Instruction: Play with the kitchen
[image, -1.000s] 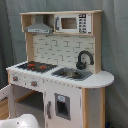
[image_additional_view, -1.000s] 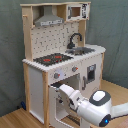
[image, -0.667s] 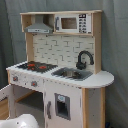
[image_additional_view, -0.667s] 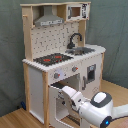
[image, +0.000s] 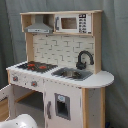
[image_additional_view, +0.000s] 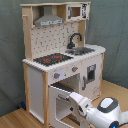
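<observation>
A tall toy kitchen (image: 60, 70) of pale wood and white panels fills the middle of both exterior views, standing on a wooden floor (image_additional_view: 15, 119) before a grey curtain (image: 116, 45). In the first exterior view, going from left to right: a grey hood (image: 39, 25) sits at the top, with a microwave panel (image: 73, 23) beside it. Below, on the counter, a black hob (image: 36, 65) with red rings lies to the left of the sink (image: 71, 73), and a black faucet (image: 84, 59) curves over the sink's far right. Two knobs (image: 33, 83) sit under the hob. A white door with a dark window (image: 62, 106) is shut at lower right. In the second exterior view, the oven door (image_additional_view: 61, 99) under the hob hangs open, and the white robot arm (image_additional_view: 102, 111) reaches in from the lower right towards it. The gripper (image_additional_view: 75, 98) is at the door's edge; whether its fingers are spread or closed cannot be told.
</observation>
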